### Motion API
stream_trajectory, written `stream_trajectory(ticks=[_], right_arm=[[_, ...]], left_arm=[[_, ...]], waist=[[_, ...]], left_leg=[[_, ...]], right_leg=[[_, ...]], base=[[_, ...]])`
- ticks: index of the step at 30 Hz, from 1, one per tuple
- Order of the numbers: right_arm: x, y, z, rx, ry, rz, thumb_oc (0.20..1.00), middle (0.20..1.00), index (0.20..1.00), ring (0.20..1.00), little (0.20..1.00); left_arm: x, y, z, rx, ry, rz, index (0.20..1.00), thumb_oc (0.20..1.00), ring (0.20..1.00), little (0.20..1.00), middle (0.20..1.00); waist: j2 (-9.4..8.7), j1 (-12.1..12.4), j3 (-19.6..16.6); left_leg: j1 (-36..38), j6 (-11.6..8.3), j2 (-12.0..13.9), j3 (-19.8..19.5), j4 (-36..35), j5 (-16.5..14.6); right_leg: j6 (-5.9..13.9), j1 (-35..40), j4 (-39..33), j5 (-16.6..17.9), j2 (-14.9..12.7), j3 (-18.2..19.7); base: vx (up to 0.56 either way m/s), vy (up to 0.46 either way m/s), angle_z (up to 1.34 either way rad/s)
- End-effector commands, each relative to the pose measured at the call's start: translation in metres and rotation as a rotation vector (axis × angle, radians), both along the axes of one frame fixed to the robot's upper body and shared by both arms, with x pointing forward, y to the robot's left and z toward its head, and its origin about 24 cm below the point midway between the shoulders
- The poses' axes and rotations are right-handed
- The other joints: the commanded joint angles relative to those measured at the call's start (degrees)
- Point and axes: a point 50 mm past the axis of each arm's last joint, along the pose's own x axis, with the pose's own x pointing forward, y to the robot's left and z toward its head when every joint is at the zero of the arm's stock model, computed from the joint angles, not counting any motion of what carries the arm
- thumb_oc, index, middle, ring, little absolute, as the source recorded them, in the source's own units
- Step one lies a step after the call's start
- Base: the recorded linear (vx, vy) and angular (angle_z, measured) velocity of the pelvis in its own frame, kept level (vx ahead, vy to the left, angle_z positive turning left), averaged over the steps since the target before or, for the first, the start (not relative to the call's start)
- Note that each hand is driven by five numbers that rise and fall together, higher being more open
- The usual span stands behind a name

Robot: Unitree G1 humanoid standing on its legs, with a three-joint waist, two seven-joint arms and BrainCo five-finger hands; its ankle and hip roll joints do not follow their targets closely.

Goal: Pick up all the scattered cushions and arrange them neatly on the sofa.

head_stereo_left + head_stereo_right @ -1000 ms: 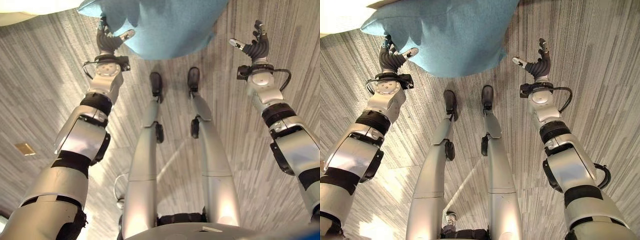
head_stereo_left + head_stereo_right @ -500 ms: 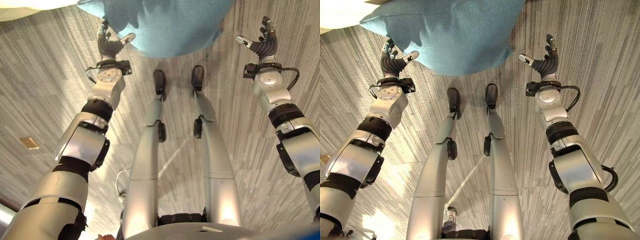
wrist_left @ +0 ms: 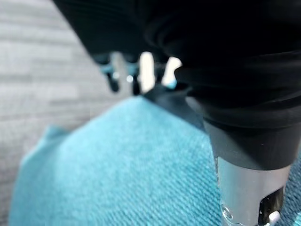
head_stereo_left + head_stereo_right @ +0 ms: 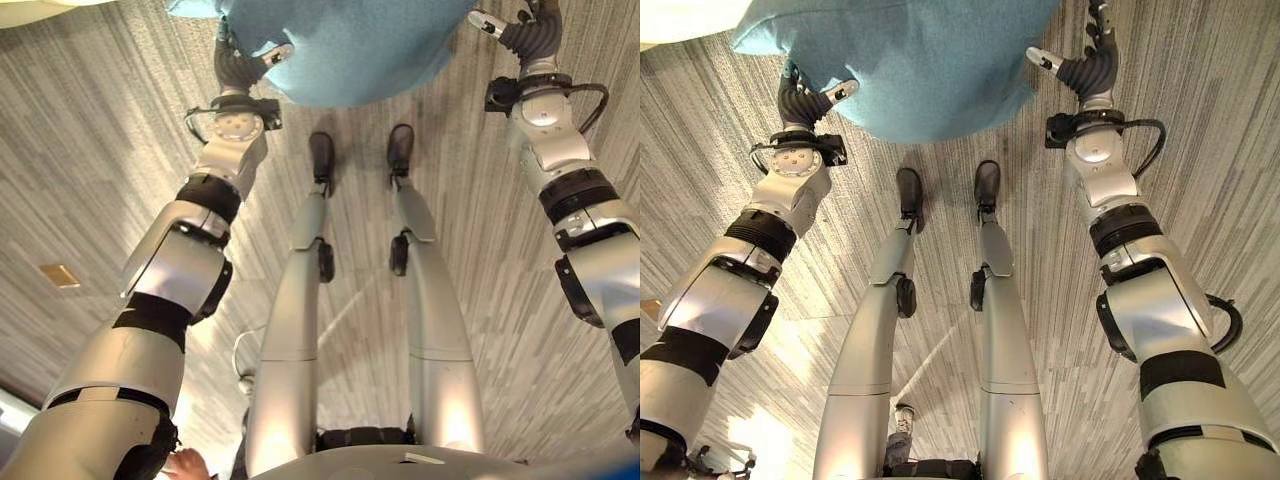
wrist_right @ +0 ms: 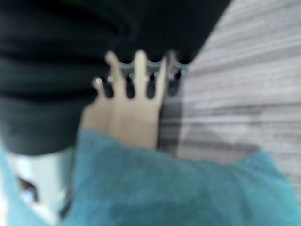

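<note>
Teal cushion (image 4: 910,60) lying on striped grey carpet floor (image 4: 90,180). Left robot hand (image 4: 243,68) at cushion's left edge, right robot hand (image 4: 1090,62) at its right edge, both spread wide, touching fabric. Pickup step apparently beginning; next, squeezing inward and lifting.

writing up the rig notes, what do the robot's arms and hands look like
Both arms are silver-grey shells broken by black bands at the joints. Each wrist ends in a round silver disc with a small black box beside it. The left hand and right hand wear dark ribbed covers, with dark fingers and silver thumb tips. A black cable loops beside each wrist.
</note>
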Motion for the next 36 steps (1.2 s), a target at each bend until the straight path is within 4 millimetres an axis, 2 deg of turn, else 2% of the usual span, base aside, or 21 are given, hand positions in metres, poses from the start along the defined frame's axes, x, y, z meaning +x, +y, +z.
stream_trajectory(ticks=[1, 3, 5, 10, 15, 16, 17, 19, 23, 27, 32, 35, 36], right_arm=[[0.003, 0.012, -0.02, 0.017, 0.03, 0.034, 1.0, 1.0, 1.0, 1.0, 1.0], [0.003, 0.019, -0.016, 0.01, 0.022, 0.047, 1.0, 1.0, 1.0, 1.0, 1.0], [0.005, 0.026, -0.011, -0.004, 0.023, 0.058, 1.0, 1.0, 1.0, 1.0, 1.0], [0.008, 0.039, -0.009, -0.021, 0.04, 0.09, 1.0, 1.0, 1.0, 1.0, 1.0], [0.005, 0.062, 0.01, -0.059, -0.001, 0.146, 1.0, 1.0, 1.0, 1.0, 1.0], [0.005, 0.064, 0.012, -0.064, -0.008, 0.149, 0.724, 0.724, 0.724, 0.724, 0.724], [0.003, 0.066, 0.016, -0.079, -0.021, 0.151, 0.2, 0.2, 0.2, 0.2, 0.2], [0.002, 0.07, 0.018, -0.061, -0.039, 0.171, 0.2, 0.2, 0.2, 0.2, 0.2], [-0.005, 0.082, 0.022, -0.039, -0.085, 0.224, 0.2, 0.2, 0.2, 0.2, 0.2], [-0.007, 0.083, 0.018, -0.027, -0.094, 0.236, 0.2, 0.2, 0.2, 0.2, 0.2], [-0.012, 0.081, 0.003, 0.006, -0.105, 0.258, 0.2, 0.2, 0.2, 0.2, 0.2], [-0.018, 0.078, -0.013, 0.029, -0.109, 0.278, 0.2, 0.2, 0.2, 0.2, 0.2], [-0.018, 0.078, -0.015, 0.029, -0.107, 0.277, 0.2, 0.2, 0.2, 0.2, 0.2]], left_arm=[[-0.001, -0.03, -0.005, 0.088, -0.022, -0.069, 1.0, 1.0, 1.0, 1.0, 1.0], [-0.002, -0.04, -0.003, 0.103, -0.036, -0.094, 1.0, 1.0, 1.0, 1.0, 1.0], [-0.005, -0.06, 0.004, 0.132, -0.074, -0.145, 1.0, 1.0, 1.0, 1.0, 1.0], [-0.008, -0.077, 0.012, 0.135, -0.109, -0.188, 1.0, 1.0, 1.0, 1.0, 1.0], [-0.015, -0.09, 0.043, 0.084, -0.204, -0.236, 1.0, 1.0, 1.0, 1.0, 1.0], [-0.016, -0.091, 0.047, 0.08, -0.216, -0.244, 1.0, 1.0, 1.0, 1.0, 1.0], [-0.017, -0.092, 0.052, 0.07, -0.235, -0.252, 0.84, 0.84, 0.84, 0.84, 0.84], [-0.019, -0.091, 0.057, 0.058, -0.257, -0.256, 0.2, 0.2, 0.2, 0.2, 0.2], [-0.024, -0.087, 0.066, 0.034, -0.3, -0.269, 0.2, 0.2, 0.2, 0.2, 0.2], [-0.025, -0.086, 0.061, -0.008, -0.3, -0.282, 0.2, 0.2, 0.2, 0.2, 0.2], [-0.029, -0.093, 0.04, -0.023, -0.281, -0.332, 0.2, 0.2, 0.2, 0.2, 0.2], [-0.035, -0.103, 0.016, -0.06, -0.252, -0.385, 0.2, 0.2, 0.2, 0.2, 0.2], [-0.036, -0.104, 0.014, -0.06, -0.249, -0.385, 0.2, 0.2, 0.2, 0.2, 0.2]], waist=[[1.89, -1.5, -4.3], [2.0, -1.3, -4.5], [2.38, -0.7, -4.8], [2.4, -0.2, -5.1], [3.03, 0.5, -5.0], [3.18, 0.5, -4.9], [3.4, 0.5, -4.8], [3.69, 0.6, -4.8], [4.26, 0.4, -5.0], [4.41, 0.3, -5.2], [4.28, -0.3, -6.0], [4.27, -0.8, -6.9], [4.29, -0.8, -6.8]], left_leg=[[-2.8, -4.09, 0.9, -3.2, -0.1, 1.6], [-3.2, -4.05, 0.8, -3.3, -0.1, 1.7], [-3.9, -3.93, 0.7, -3.5, 0.0, 1.7], [-4.8, -3.81, 0.7, -4.1, 0.5, 1.9], [-6.3, -3.76, 0.5, -4.3, 0.3, 2.3], [-6.5, -3.74, 0.5, -4.2, 0.3, 2.4], [-6.8, -3.75, 0.4, -4.2, 0.3, 2.5], [-7.2, -3.7, 0.3, -4.2, 0.6, 2.4], [-8.4, -3.54, 0.2, -3.9, 1.1, 2.4], [-8.5, -3.57, 0.2, -3.7, 1.5, 2.3], [-6.5, -3.73, 0.4, -3.5, 1.1, 2.2], [-2.8, -4.1, 0.6, -3.1, 0.0, 2.0], [-2.4, -4.11, 0.6, -3.1, -0.2, 2.0]], right_leg=[[8.2, -1.7, 3.9, -1.0, -0.2, 4.0], [8.15, -1.9, 3.7, -0.8, -0.1, 3.9], [8.27, -2.4, 3.8, -0.8, -0.2, 3.7], [8.2, -3.1, 4.5, -1.1, -0.1, 3.5], [8.07, -4.8, 5.2, -1.5, -0.2, 3.8], [8.09, -5.1, 5.4, -1.6, -0.3, 3.8], [8.06, -5.6, 5.7, -1.7, -0.2, 3.9], [7.97, -6.2, 6.2, -1.9, -0.2, 4.0], [7.83, -7.6, 7.5, -2.3, -0.1, 4.3], [7.61, -8.0, 8.6, -2.7, 0.2, 4.2], [7.24, -6.3, 8.5, -2.9, 0.5, 4.1], [7.0, -2.5, 7.2, -3.0, 0.9, 3.6], [6.99, -2.1, 7.1, -3.0, 0.9, 3.6]], base=[[0.0, 0.0, 0.0], [0.0, 0.0, 0.0], [0.0, 0.0, 0.0], [0.0, -0.026, 0.02], [0.0, -0.002, 0.02], [0.0, 0.0, 0.0], [0.0, 0.0, 0.0], [0.0, 0.0, 0.0], [0.0, 0.0, 0.0], [0.0, -0.011, 0.02], [0.0, 0.0, 0.0], [-0.01, -0.008, 0.01], [-0.05, -0.04, 0.02]])
